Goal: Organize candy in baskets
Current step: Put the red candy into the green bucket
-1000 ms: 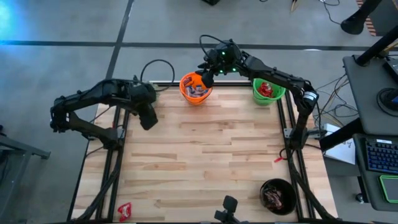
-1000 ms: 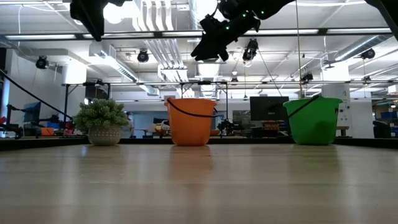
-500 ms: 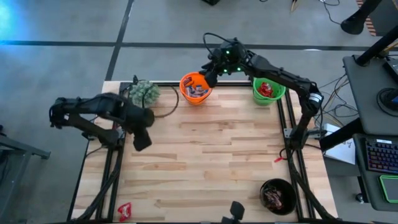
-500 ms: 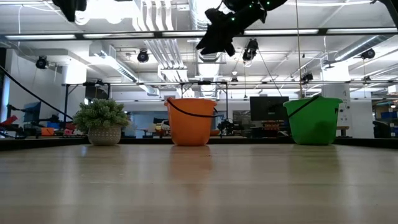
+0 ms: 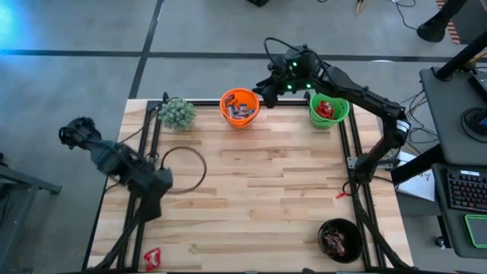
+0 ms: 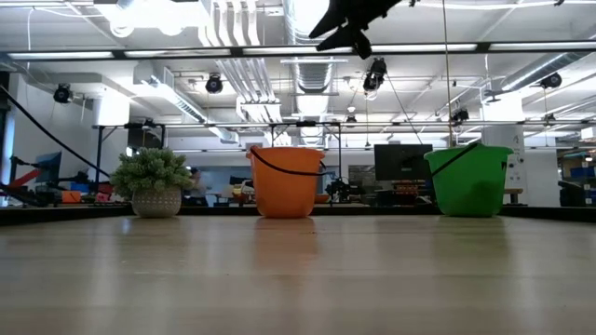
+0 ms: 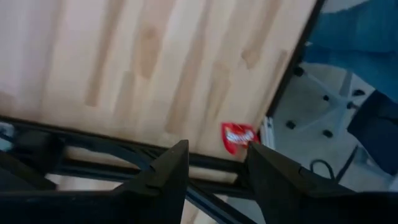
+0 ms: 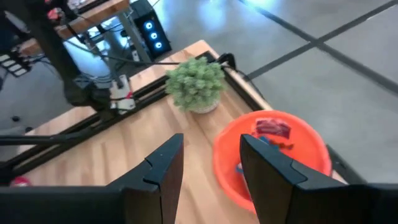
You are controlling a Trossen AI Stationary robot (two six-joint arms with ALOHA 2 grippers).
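Three baskets hold candy. The orange basket (image 5: 240, 106) and the green basket (image 5: 329, 110) stand at the far edge, and the black basket (image 5: 340, 237) stands at the near right. A red candy (image 5: 153, 257) lies at the table's near left corner and also shows as the red candy (image 7: 238, 135) in the left wrist view. My left gripper (image 5: 151, 194) hangs open and empty over the table's left edge, pointing down. My right gripper (image 5: 268, 90) is open and empty, high between the orange and green baskets, and looks past the orange basket (image 8: 270, 155).
A fuzzy green plant (image 5: 176, 113) in a pot stands at the far left, left of the orange basket. A black cable loop (image 5: 185, 169) hangs above the wood near my left gripper. The table's dark frame rails (image 7: 93, 168) run under the left gripper.
My left gripper has swung from near the plant toward the table's left and near edges, turning as it went, which uncovers the plant. My right gripper has risen and shifted from above the orange basket toward the green basket, rolling a little. Both stay open.
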